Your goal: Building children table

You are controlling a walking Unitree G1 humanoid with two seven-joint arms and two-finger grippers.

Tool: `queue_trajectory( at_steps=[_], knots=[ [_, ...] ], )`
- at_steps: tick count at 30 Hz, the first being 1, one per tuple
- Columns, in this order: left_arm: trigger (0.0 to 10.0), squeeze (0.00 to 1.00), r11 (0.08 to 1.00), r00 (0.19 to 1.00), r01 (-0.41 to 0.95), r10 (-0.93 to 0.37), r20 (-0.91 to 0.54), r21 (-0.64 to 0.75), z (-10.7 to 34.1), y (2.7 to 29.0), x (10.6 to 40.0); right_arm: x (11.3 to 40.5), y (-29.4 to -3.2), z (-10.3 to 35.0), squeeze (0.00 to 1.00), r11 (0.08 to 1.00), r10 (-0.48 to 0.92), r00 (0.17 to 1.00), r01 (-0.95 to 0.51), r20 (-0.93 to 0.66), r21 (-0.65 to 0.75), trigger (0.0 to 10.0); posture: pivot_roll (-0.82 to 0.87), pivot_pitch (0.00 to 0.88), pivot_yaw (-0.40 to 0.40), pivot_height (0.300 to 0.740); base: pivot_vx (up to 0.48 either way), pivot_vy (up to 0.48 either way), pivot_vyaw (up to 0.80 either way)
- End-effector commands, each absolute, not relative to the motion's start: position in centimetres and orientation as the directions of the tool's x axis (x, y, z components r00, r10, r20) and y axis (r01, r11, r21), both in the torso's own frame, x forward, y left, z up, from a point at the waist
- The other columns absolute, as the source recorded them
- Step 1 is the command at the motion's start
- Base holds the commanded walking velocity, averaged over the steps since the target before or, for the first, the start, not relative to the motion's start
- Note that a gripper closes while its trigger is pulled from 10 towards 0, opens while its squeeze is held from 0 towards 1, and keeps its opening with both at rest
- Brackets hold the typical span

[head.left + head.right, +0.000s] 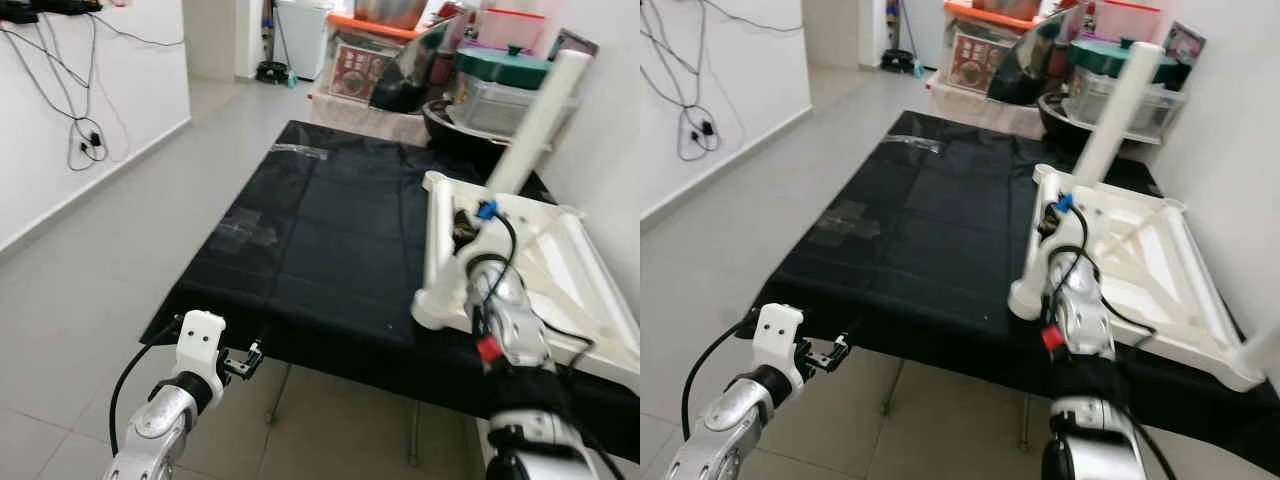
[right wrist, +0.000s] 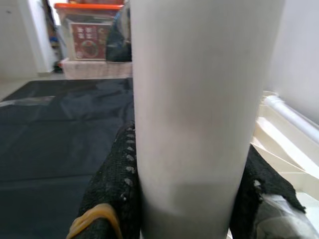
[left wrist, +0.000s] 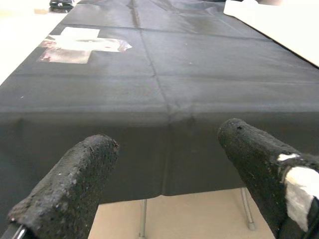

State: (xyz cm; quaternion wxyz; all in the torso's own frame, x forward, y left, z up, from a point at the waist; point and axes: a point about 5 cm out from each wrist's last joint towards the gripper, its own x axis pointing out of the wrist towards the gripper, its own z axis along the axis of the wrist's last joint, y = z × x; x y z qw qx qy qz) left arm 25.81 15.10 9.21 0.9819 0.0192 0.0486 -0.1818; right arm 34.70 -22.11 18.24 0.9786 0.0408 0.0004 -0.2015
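Right claw squeezed tight on white leg at near corner of upside-down tabletop on black table, leg standing upright from tabletop, left claw open, empty, far off by table's front edge.

One black-covered table. One upturned white tabletop on its right side, with two white legs: one upright at the near-left corner, one upright at its near-right corner. Two grippers: left and right. Perhaps four storage bins far off.
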Motion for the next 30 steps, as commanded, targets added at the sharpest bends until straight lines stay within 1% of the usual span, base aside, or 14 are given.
queue_trajectory(
  at_steps=[1, 2, 3, 4, 5, 7, 8, 14, 15, 16, 17, 21, 29, 30],
  knots=[
    [10.0, 0.00, 0.925, 0.921, 0.379, -0.375, -0.107, 0.019, 9.1, 14.6, 25.7, 33.6, -23.4, 15.1, 0.00, 0.875, -0.481, 0.863, 0.483, -0.153, -0.028, 0.0, 0.05, 0.000, -0.147, 0.740, 0.000, 0.000, 0.00],
    [10.0, 0.00, 0.925, 0.921, 0.378, -0.374, -0.107, 0.018, 9.0, 14.5, 25.7, 33.5, -23.2, 14.7, 0.00, 0.865, -0.499, 0.850, 0.500, -0.168, -0.043, 0.0, 0.05, 0.000, -0.148, 0.740, 0.000, 0.000, 0.00],
    [10.0, 0.00, 0.925, 0.921, 0.379, -0.375, -0.107, 0.018, 9.0, 14.4, 25.7, 33.6, -23.0, 14.3, 0.00, 0.859, -0.509, 0.838, 0.509, -0.195, -0.052, 4.6, 0.06, 0.000, -0.149, 0.740, 0.000, 0.000, 0.00],
    [10.0, 0.00, 0.925, 0.921, 0.379, -0.375, -0.107, 0.018, 9.0, 14.4, 25.7, 33.6, -23.0, 14.3, 0.00, 0.859, -0.509, 0.838, 0.509, -0.195, -0.052, 4.6, 0.06, 0.000, -0.149, 0.740, 0.000, 0.000, 0.00],
    [10.0, 0.00, 0.925, 0.921, 0.379, -0.376, -0.107, 0.017, 9.0, 14.4, 25.7, 33.7, -22.9, 13.9, 0.00, 0.848, -0.526, 0.824, 0.526, -0.211, -0.059, 10.0, 0.06, 0.000, -0.149, 0.740, 0.000, 0.000, 0.00],
    [10.0, 0.00, 0.925, 0.921, 0.379, -0.375, -0.107, 0.017, 9.0, 14.4, 25.7, 34.0, -22.4, 14.1, 0.00, 0.858, -0.504, 0.841, 0.513, -0.197, -0.008, 10.0, 0.06, 0.000, -0.149, 0.740, 0.000, 0.000, 0.00],
    [10.0, 0.00, 0.926, 0.921, 0.377, -0.374, -0.107, 0.017, 9.0, 14.4, 25.7, 34.5, -21.8, 14.6, 1.00, 0.886, -0.446, 0.876, 0.462, -0.181, 0.052, 10.0, 0.06, 0.000, -0.149, 0.740, 0.000, 0.000, 0.00],
    [10.0, 0.00, 0.927, 0.922, 0.376, -0.372, -0.107, 0.016, 9.0, 14.5, 25.7, 35.7, -20.5, 16.9, 1.00, 0.942, -0.279, 0.957, 0.289, -0.081, 0.172, 10.0, 0.05, 0.000, -0.145, 0.740, 0.000, 0.000, 0.00],
    [10.0, 0.00, 0.926, 0.921, 0.377, -0.374, -0.107, 0.015, 9.0, 14.5, 25.7, 36.1, -20.0, 18.3, 0.00, 0.958, -0.168, 0.986, 0.166, -0.011, 0.233, 10.0, 0.05, 0.000, -0.141, 0.740, 0.000, 0.000, 0.00],
    [10.0, 0.00, 0.926, 0.921, 0.377, -0.374, -0.107, 0.015, 9.0, 14.5, 25.7, 36.1, -20.0, 18.3, 0.00, 0.958, -0.168, 0.986, 0.166, -0.011, 0.233, 10.0, 0.05, 0.000, -0.141, 0.740, 0.000, 0.000, 0.00],
    [10.0, 0.00, 0.925, 0.920, 0.381, -0.377, -0.107, 0.014, 9.0, 14.4, 25.7, 36.2, -19.1, 21.0, 0.00, 0.967, 0.082, 0.987, -0.113, 0.140, 0.230, 10.0, 0.05, 0.000, -0.141, 0.740, 0.000, 0.000, 0.00],
    [10.0, 0.00, 0.924, 0.919, 0.383, -0.380, -0.106, 0.015, 9.1, 14.4, 25.8, 35.3, -18.5, 22.3, 0.00, 0.885, 0.439, 0.878, -0.459, 0.189, 0.073, 10.0, 0.05, 0.000, -0.148, 0.740, 0.000, 0.000, 0.00],
    [10.0, 0.00, 0.926, 0.922, 0.377, -0.374, -0.103, 0.015, 9.1, 14.5, 25.9, 34.9, -19.2, 20.9, 0.00, 0.796, 0.604, 0.793, -0.605, 0.077, -0.007, 10.0, 0.04, 0.000, -0.152, 0.740, 0.000, 0.000, 0.00],
    [10.0, 0.00, 0.926, 0.922, 0.377, -0.374, -0.103, 0.013, 9.0, 14.4, 25.9, 35.0, -19.3, 20.7, 0.00, 0.797, 0.603, 0.795, -0.604, 0.063, -0.017, 9.2, 0.04, 0.000, -0.153, 0.740, 0.000, 0.000, 0.00]
  ],
)
